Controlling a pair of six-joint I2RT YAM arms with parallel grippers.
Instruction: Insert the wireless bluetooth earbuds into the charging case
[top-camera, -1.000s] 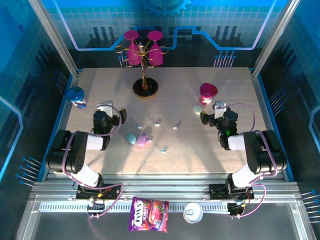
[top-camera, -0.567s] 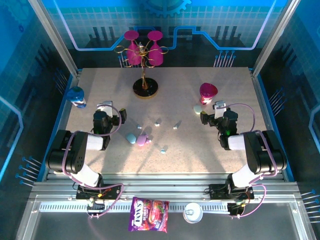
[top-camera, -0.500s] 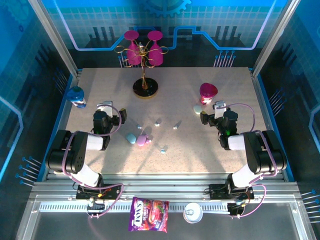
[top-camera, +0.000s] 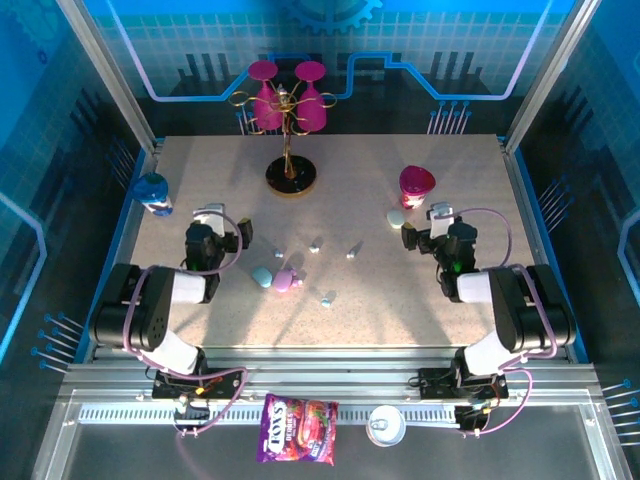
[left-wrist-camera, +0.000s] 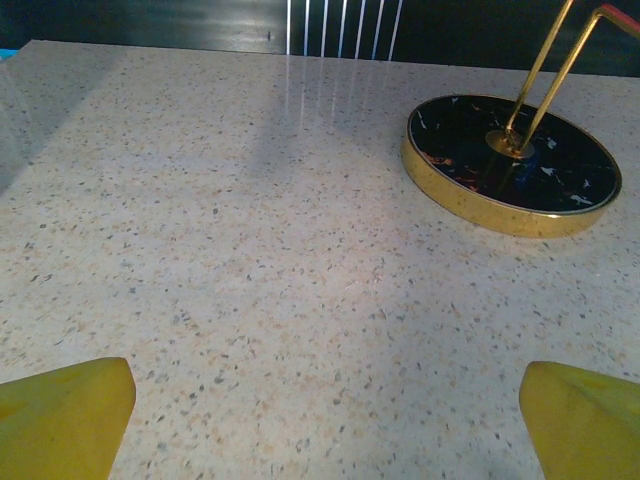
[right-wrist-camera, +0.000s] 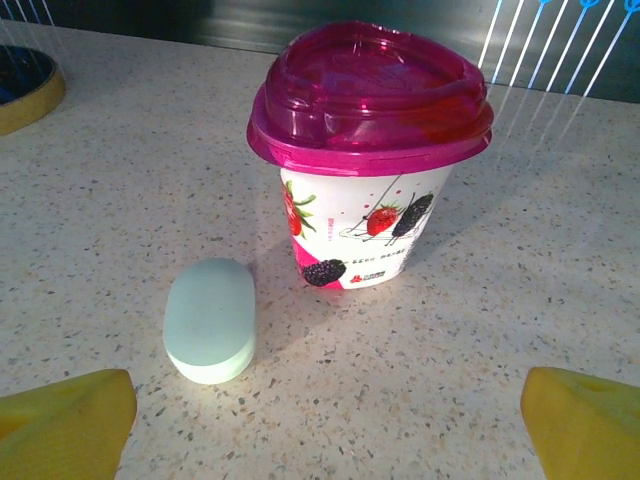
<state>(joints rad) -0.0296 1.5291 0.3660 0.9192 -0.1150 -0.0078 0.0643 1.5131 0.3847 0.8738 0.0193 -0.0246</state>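
You moved very little. The black and white left arm (top-camera: 140, 312) swung its big elbow a tiny bit out to the left. The black and white right arm (top-camera: 525, 310) swung its elbow a tiny bit out to the right.

Looking across a speckled beige table (left-wrist-camera: 250, 250) with the left pincer (left-wrist-camera: 325, 425) spreading its yellow fingertips (left-wrist-camera: 65, 420) wide at the lower corners. Facing a round black gold-rimmed base (left-wrist-camera: 512, 165) at upper right, carrying thin gold rods (left-wrist-camera: 545, 65) rising upward.
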